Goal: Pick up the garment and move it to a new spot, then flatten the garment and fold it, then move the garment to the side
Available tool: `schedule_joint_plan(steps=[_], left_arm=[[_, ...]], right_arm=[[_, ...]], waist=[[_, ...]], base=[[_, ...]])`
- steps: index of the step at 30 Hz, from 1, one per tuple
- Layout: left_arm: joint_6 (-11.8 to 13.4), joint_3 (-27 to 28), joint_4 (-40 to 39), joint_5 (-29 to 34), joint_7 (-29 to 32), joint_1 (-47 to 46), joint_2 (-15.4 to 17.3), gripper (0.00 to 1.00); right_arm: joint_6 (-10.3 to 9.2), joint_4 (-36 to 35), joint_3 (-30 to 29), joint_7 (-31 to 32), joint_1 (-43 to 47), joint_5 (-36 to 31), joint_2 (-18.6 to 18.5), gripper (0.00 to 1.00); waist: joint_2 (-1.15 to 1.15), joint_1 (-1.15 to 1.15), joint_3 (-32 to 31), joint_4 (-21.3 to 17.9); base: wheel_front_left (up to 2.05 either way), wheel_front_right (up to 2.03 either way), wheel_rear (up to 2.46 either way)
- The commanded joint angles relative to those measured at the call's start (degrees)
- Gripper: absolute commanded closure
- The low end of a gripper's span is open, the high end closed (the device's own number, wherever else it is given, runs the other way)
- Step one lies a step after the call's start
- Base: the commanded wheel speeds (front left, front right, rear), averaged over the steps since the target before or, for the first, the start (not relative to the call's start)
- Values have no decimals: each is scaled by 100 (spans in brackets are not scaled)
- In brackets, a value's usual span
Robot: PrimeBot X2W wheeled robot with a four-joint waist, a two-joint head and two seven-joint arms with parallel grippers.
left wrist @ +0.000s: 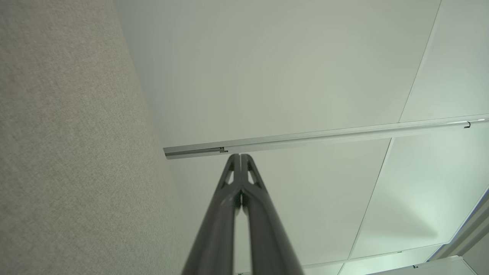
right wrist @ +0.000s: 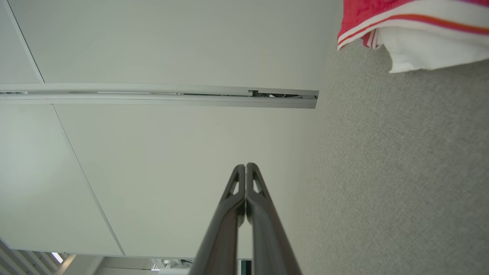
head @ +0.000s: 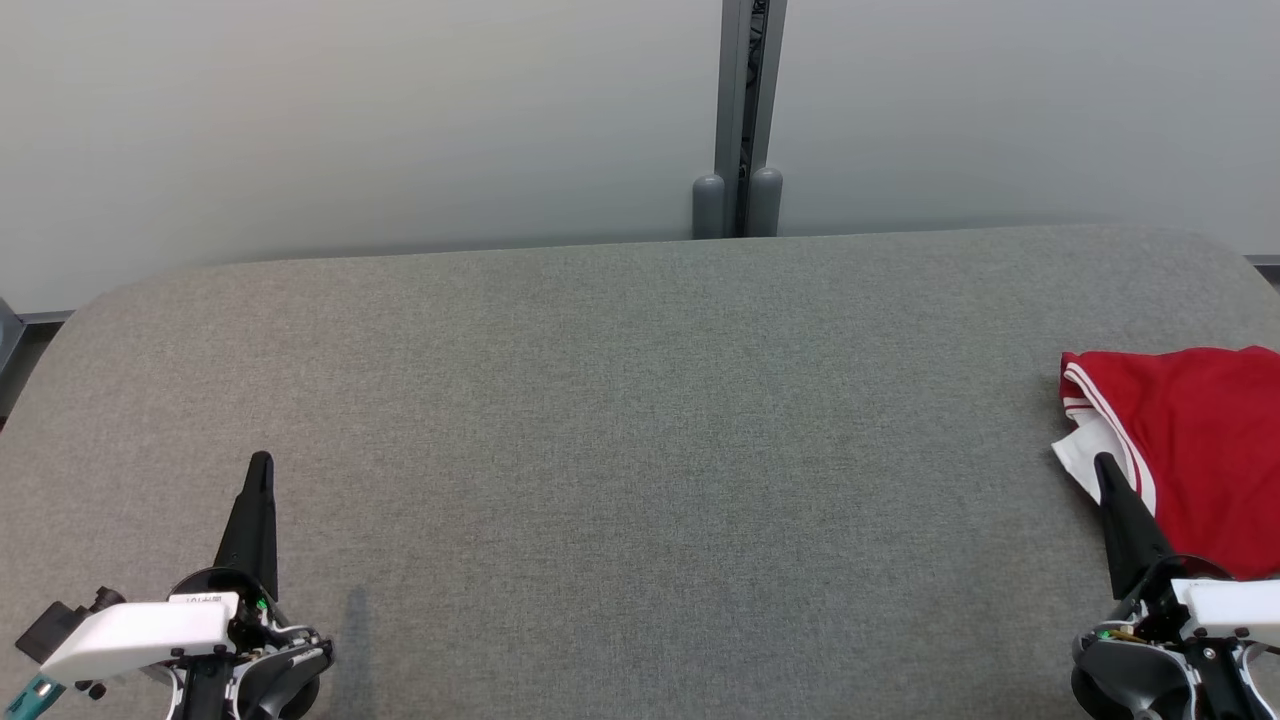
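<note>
A red sports garment with white striped trim and a white inner layer point(head: 1200, 430) lies at the far right of the grey fabric-covered desk point(head: 640, 450), partly cut off by the head view's edge, so I cannot tell whether it is folded or only bunched. The wide middle of the desk lies bare.

The left hand point(head: 260, 470) is held well above the desk at the near left, clenched on nothing and well apart from the garment. The right hand point(head: 1103, 468) is clenched and empty too, its tips well above the desk and clear of the garment.

With both hands parked, this looks like the opening pick-up, though it could equally be the finish, with the garment set aside. If it is the pick-up, the right hand must unclench, reach over the striped edge, pinch a firm fold and carry it toward the centre.
</note>
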Motion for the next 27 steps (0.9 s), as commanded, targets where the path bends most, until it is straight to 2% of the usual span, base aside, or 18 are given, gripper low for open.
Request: schedule_joint_plan(steps=[1, 27], left_arm=[[-25, 23, -19, -7, 18, -81, 30, 100], [-25, 23, -19, -7, 18, -81, 30, 100]], right_arm=[[2, -19, -6, 19, -51, 15, -53, 100], [1, -19, -6, 18, -51, 15, -53, 100]], waist=[[0, 0, 0, 0], [0, 0, 0, 0]], base=[[0, 0, 0], [0, 0, 0]])
